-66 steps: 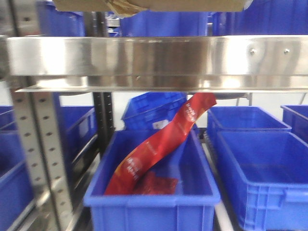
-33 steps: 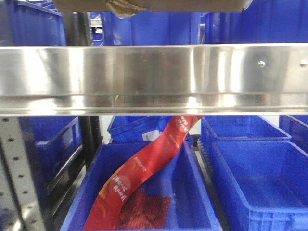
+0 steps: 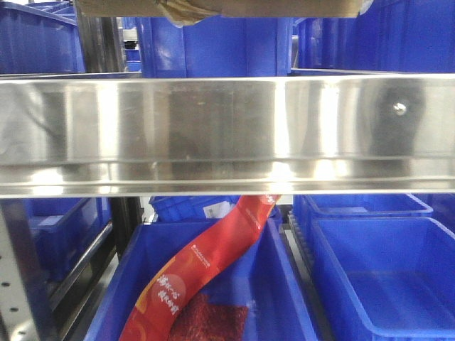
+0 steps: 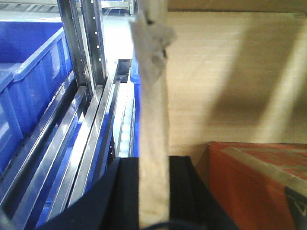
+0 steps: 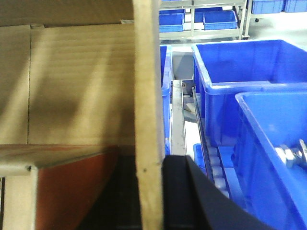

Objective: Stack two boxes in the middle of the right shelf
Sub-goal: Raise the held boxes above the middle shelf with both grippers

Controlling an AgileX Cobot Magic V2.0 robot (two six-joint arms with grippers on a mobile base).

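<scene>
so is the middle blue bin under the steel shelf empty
Not empty: the blue bin holds a red printed strip leaning toward the steel shelf and a red packet at its foot.

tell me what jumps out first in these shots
The mirror-bright shelf lip spans the front view, with a red strip curling out of the blue bin beneath it. In the wrist views, the left gripper and right gripper each pinch a wall of the open box.
</scene>
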